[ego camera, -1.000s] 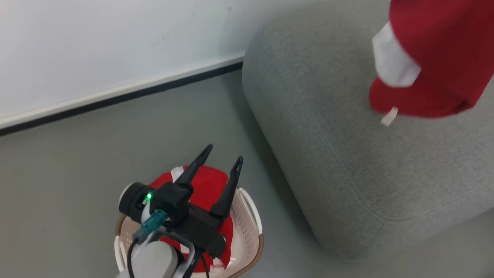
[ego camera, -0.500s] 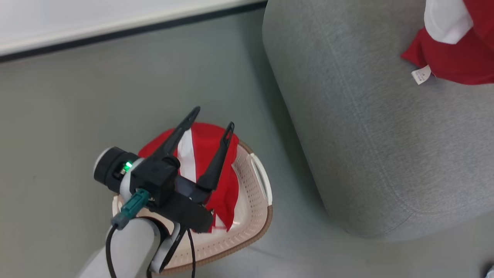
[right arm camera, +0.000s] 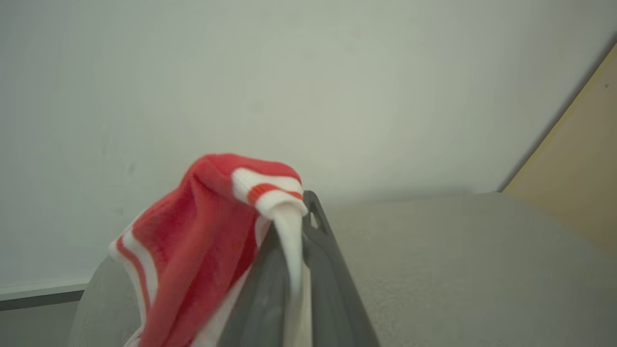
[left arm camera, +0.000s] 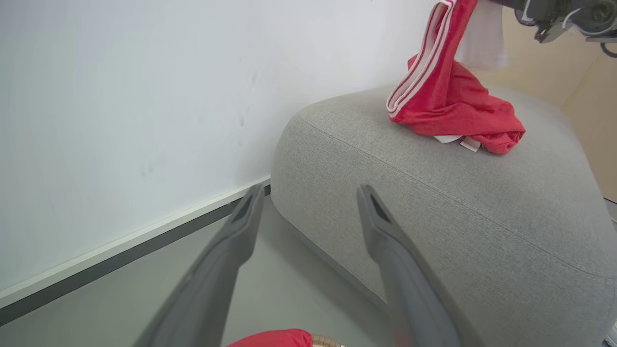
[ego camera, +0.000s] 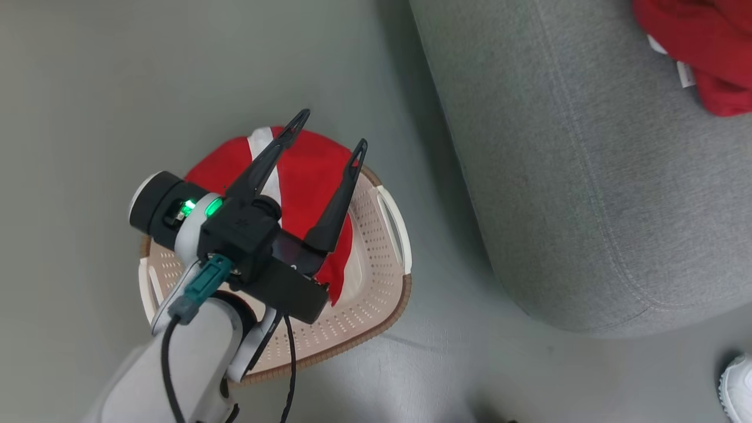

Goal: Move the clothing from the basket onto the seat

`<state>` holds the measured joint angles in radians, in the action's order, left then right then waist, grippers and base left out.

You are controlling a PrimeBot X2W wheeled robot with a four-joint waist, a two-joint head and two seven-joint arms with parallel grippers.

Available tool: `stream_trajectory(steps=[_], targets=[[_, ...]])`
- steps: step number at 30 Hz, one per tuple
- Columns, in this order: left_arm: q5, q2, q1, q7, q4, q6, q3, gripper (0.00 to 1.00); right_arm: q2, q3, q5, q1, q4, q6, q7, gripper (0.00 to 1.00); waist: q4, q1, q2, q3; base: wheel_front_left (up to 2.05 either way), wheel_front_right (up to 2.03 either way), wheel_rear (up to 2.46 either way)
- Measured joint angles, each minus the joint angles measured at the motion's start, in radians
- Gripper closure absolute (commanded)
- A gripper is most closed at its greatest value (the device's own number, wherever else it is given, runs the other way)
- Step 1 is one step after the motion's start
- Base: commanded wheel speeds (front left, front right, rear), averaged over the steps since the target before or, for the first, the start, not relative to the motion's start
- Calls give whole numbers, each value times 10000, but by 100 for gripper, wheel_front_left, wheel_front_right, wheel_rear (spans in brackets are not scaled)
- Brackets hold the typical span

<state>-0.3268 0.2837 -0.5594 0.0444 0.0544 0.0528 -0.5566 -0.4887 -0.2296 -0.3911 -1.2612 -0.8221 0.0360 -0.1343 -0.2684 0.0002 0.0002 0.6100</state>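
Two bright red soft sports garments are in sight. One, the red garment with a broad white stripe (ego camera: 305, 176), lies heaped in the cream-white perforated plastic laundry basket (ego camera: 376, 276) with a brown rim band. It sits directly beneath the left gripper (ego camera: 330, 134) (left arm camera: 309, 193) and spills over the rim just past the fingertips. That gripper hangs above the basket with its two long dark fingers spread wide and nothing between them. The basket's pale, holed inner wall is bare to the right of the jaws and back toward the wrist.

The other red garment with thin white stripes (left arm camera: 448, 106) (ego camera: 705, 53) (right arm camera: 193, 231) has its lower folds resting on top of the large grey woven-fabric upholstered sofa (ego camera: 587, 176) (left arm camera: 482, 217) (right arm camera: 458, 265), while its upper part is drawn up. The right gripper (right arm camera: 294, 226) has its fingers pressed together on a white fold of it, and a red-and-white striped cuff is draped over the fingertips.

The sofa's rounded, seamed edge runs to the right of the left jaws, apart from the basket, with a strip of grey floor (ego camera: 88, 88) between them. Open floor lies to the left of those jaws and ahead of them. In the left wrist view a white wall (left arm camera: 120, 96) with a dark skirting strip stands beyond the fingertips.
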Motion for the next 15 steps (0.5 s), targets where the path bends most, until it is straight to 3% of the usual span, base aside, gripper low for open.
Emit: stream_trajectory(steps=[2, 6, 9, 12, 13, 14, 15], targets=[[109, -23, -101, -52, -15, -2, -71, 0, 146, -77, 0, 203, -244, -19, -132, 100, -10, 0, 0, 183, 0, 0, 0], [119, -59, -169, -73, -65, -6, -111, 0, 445, -245, 19, 507, -654, -19, -445, 78, 11, 0, 0, 415, 0, 0, 0], [121, -75, -171, -73, -176, -13, -128, 0, 671, -385, 48, 723, -895, -19, -633, 74, 73, -1, 0, 441, 0, 0, 0], [121, -84, -171, -58, -240, -13, -123, 0, 809, -472, 94, 906, -1124, -8, -786, 51, 106, -2, -1, 395, 0, 0, 0], [121, -96, -171, -17, -270, -13, -123, 0, 832, -500, 138, 952, -1191, -6, -802, 51, 113, -2, -1, 372, 0, 0, 0], [121, -105, -170, 25, -311, -13, -123, 0, 861, -518, 142, 1010, -1233, -4, -861, 20, 118, -2, 0, 346, 0, 0, 0], [119, -109, -169, 27, -357, -12, -121, 0, 901, -545, 144, 1068, -1275, 15, -884, 2, 121, -2, 0, 315, 0, 0, 0]])
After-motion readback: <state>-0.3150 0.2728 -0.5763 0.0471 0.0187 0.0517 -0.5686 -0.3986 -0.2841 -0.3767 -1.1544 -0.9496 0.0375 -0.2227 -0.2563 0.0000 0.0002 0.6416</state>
